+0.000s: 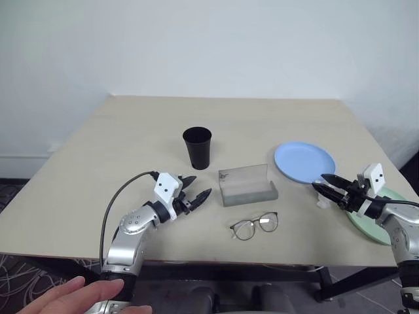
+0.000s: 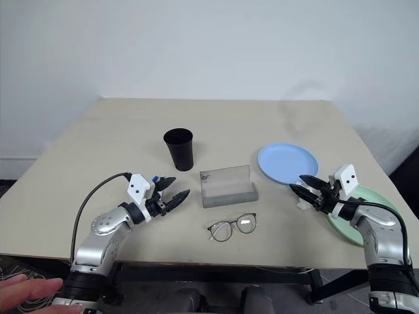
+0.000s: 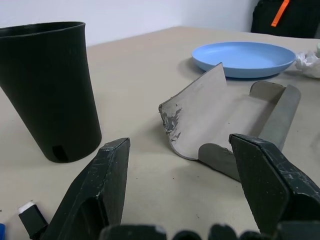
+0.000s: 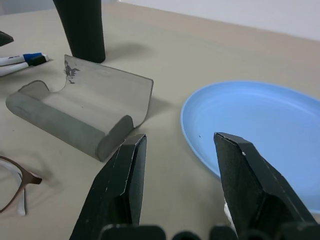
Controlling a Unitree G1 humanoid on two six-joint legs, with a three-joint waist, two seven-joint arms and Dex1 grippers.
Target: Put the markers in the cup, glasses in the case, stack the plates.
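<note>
On the tan table (image 1: 98, 150): one black cup (image 1: 197, 148), upright, left of centre. Just beside it toward the near edge, one grey case (image 1: 247, 185), lid standing open, nothing inside. In front of the case, near the table's front edge, one pair of glasses (image 1: 255, 225), temples folded, lying apart from the case.

Two plates, unstacked: one light blue plate (image 1: 304, 161) to the right of the case, one pale green plate (image 2: 350, 216) further right by the table's edge, partly covered by the right arm. Edges close together; touching or not cannot be told. One scrap of crumpled white tissue (image 3: 309, 61) beside the blue plate.

Two markers (image 4: 22, 61), seen from the right wrist lying side by side on the table beyond the case: one white with a blue cap, one with a dark end. Tucked under the left gripper in the head views, with a speck of blue showing.

Left gripper (image 1: 195, 188) low over the table, left of the case, fingers spread wide, holding nothing, aimed at cup and case. Right gripper (image 2: 302, 185) at the near rim of the blue plate, fingers parted, empty.

One person's hand (image 1: 82, 297) at the bottom left corner, off the table.
</note>
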